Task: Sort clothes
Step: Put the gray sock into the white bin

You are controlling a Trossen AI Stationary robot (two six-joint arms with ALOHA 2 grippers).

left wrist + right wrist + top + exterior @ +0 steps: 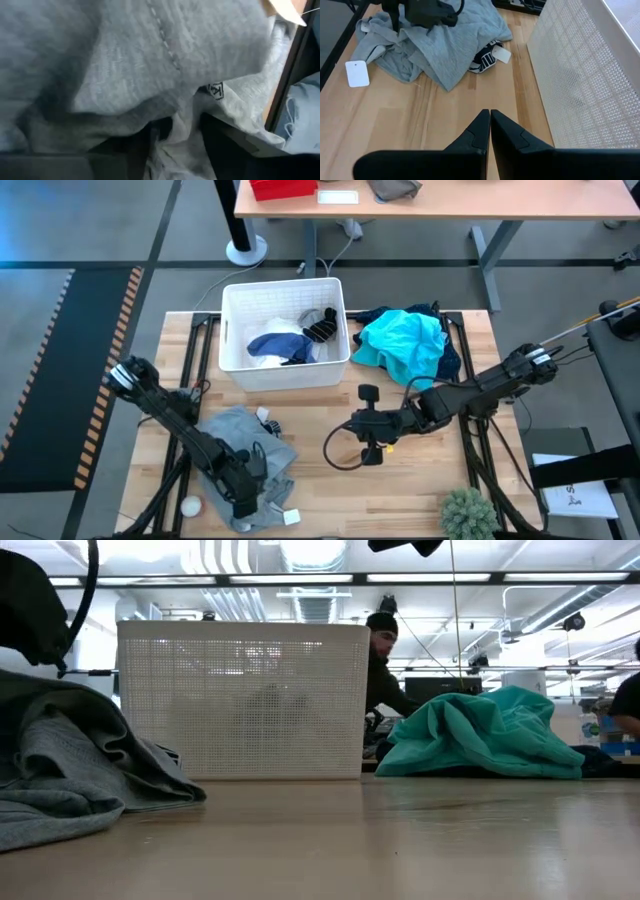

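A grey garment (pixel 245 445) lies bunched on the table's near left, also seen in the low view (pixel 70 770). My left gripper (pixel 247 505) is down on its near part, closing on a fold (pixel 180 130). A dark striped sock (pixel 487 57) peeks out from under the grey garment's edge. A teal garment (pixel 400 345) lies on a navy one (pixel 450 360), right of the white basket (pixel 232 330). The basket holds white and blue clothes and dark striped socks (pixel 322 328). My right gripper (pixel 365 425) is shut and empty over bare wood at mid-table (pixel 490 122). My left gripper is closing its two fingers on a raised fold of the grey garment (pixel 182 117), slanting down from above. One layer or several, I cannot tell. The rest of the garment lies slack on the table.
A small white ball (pixel 190 506) and a white tag (pixel 290 518) lie near the table's near edge by the grey garment. A small green plant (pixel 468 515) stands at the near right. A person (pixel 385 660) shows beyond the table. Bare wood lies between the basket and the near edge.
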